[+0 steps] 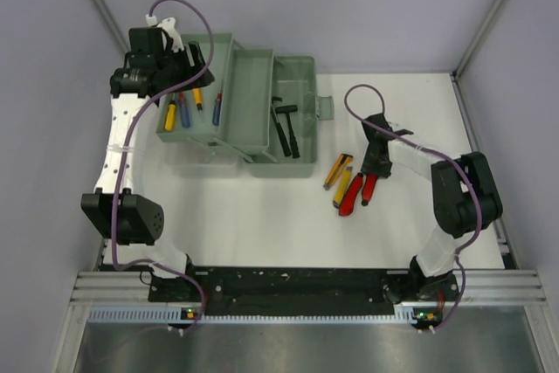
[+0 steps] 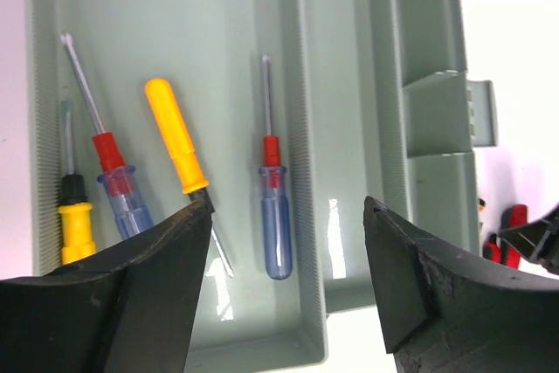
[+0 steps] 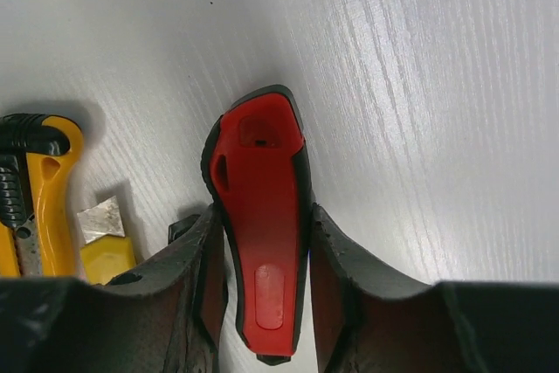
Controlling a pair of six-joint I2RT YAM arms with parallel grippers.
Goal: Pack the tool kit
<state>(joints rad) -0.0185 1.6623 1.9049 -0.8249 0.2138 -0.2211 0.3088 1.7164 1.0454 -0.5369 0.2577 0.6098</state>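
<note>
Sage-green plastic toolbox stands open at the far edge of the worktop, screwdrivers lying in its ribbed tray below the spread left claw. Toward the right edge, the right claw pinches a red utility knife by its smooth body, beside yellow knives.

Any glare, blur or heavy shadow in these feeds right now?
Left wrist: white glare streaks on the toolbox floor, screwdrivers sharp. Right wrist: red utility knife crisp, soft shadow beside it on the table. Top external: even light, only faint shadows.
</note>
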